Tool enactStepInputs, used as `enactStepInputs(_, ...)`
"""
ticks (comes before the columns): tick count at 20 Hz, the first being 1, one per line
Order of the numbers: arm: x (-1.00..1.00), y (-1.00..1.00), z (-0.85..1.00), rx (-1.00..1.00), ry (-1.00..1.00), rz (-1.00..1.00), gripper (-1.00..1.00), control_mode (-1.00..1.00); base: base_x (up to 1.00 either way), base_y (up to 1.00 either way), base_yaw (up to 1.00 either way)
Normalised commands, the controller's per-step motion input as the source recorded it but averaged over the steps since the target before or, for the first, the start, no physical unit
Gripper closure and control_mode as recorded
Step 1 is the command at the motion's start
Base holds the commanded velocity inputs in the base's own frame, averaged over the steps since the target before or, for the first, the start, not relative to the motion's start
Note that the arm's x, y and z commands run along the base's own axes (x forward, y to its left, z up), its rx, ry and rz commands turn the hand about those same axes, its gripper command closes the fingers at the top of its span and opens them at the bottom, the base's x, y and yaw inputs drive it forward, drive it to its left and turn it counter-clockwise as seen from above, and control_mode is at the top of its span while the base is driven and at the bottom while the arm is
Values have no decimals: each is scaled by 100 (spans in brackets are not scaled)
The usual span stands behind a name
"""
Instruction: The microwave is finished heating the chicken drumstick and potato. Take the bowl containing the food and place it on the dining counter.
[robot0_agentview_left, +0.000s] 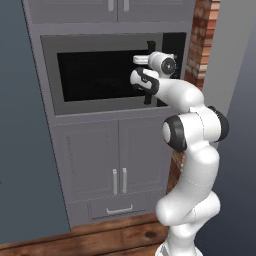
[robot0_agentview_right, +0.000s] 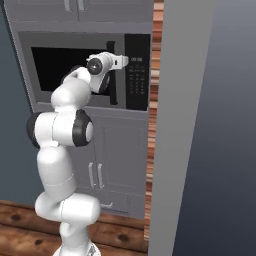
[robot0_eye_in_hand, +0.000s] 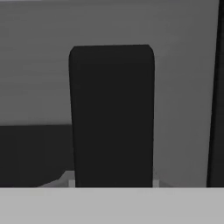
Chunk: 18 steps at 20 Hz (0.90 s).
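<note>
1. Left base view: I've got the arm up at the microwave (robot0_agentview_left: 107, 75), its black glass door shut, and the claw (robot0_agentview_left: 146, 97) is right at the dark vertical handle (robot0_agentview_left: 148, 99). Early days, I'd say; the door isn't open, and the bowl presumably sits behind that glass, unseen.
2. Right base view: same story from the other side. The wrist is level with the handle, the keypad panel (robot0_agentview_right: 137, 70) just beside it, grey cabinet doors (robot0_agentview_right: 107, 165) below.
3. Hand view: the handle fills the middle, very close. I can't tell whether the claw is clamped on it. Door, bowl and carrying to the counter all remain.
</note>
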Motion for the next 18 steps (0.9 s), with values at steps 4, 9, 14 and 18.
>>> enactStepInputs(4, -30, 0, 1, 0, 0, 0, 100, -100, 0, 0, 0)
enactStepInputs(9, -77, 0, 27, 0, 0, 0, 100, -100, 0, 0, 0)
enactStepInputs(14, -100, 1, 52, 0, 0, 0, 100, -100, 0, 0, 0)
enactStepInputs(18, -100, 11, 62, 0, 0, 0, 100, -100, 0, 0, 0)
